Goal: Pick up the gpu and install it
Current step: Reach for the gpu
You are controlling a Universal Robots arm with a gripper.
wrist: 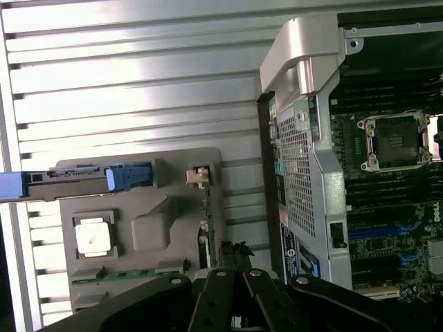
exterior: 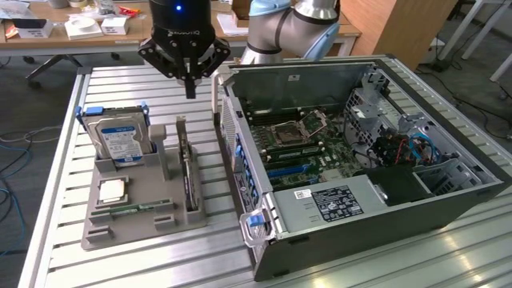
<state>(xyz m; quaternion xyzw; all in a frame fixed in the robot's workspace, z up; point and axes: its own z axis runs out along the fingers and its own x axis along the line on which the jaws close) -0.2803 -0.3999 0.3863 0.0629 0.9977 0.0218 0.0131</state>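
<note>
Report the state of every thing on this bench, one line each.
gripper, shut, empty, above the tray.
gpu, on edge in its tray slot, not picked up.
hard drive, upright in the tray.
processor, flat in the tray.
memory stick, on edge in the tray.
case, on its side, open, motherboard exposed.

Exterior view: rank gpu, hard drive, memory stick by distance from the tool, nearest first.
1. gpu: on edge in the tray, on the side toward the case, closest to the tool.
2. hard drive: upright at the tray's far end, toward the exterior view's left.
3. memory stick: on edge at the tray's near end.
</note>
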